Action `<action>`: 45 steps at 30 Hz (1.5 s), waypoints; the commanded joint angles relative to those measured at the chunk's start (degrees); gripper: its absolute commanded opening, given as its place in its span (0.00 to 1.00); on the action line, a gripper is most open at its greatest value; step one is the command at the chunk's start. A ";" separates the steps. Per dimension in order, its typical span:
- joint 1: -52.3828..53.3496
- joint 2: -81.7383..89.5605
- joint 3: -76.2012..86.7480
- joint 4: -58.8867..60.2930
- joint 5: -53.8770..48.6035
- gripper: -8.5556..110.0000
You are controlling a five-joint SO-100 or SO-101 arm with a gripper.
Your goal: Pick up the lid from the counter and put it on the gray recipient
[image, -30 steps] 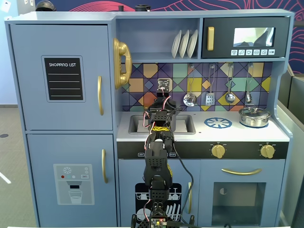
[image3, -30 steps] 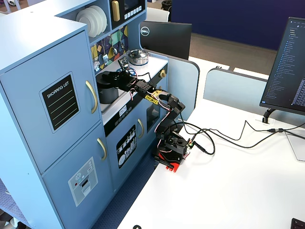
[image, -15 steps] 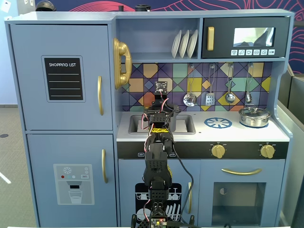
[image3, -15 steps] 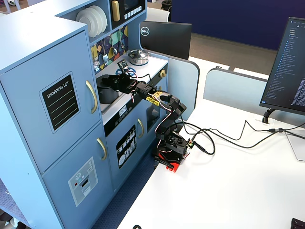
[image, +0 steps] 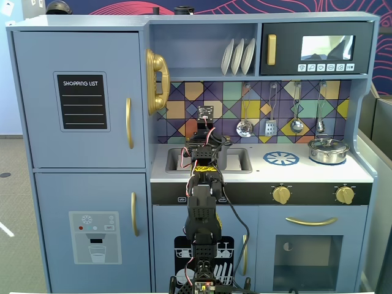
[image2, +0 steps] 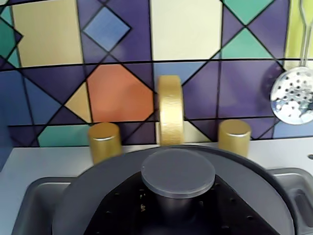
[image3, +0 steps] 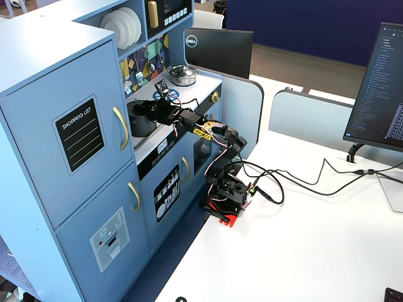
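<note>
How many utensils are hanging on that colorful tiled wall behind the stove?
4, in a row under the microwave shelf: a round strainer, a small grater, a ladle and a last utensil farthest right. The arm may hide others.

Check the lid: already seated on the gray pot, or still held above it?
Cannot tell. The wrist view shows the lid level, filling the frame over the sink; the pot underneath is hidden.

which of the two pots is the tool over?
The dark gray matte pot in the sink, under the tool holding the lid; the shiny silver pot sits far right on the counter.
</note>
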 commanded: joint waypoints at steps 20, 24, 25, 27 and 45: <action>2.29 -1.67 -0.53 -5.45 -2.46 0.07; 2.29 -0.35 0.09 -4.31 0.26 0.23; 2.29 0.18 0.26 -3.52 0.53 0.28; 2.72 0.97 1.05 -2.72 -0.62 0.35; 3.52 23.20 6.50 10.72 -2.55 0.39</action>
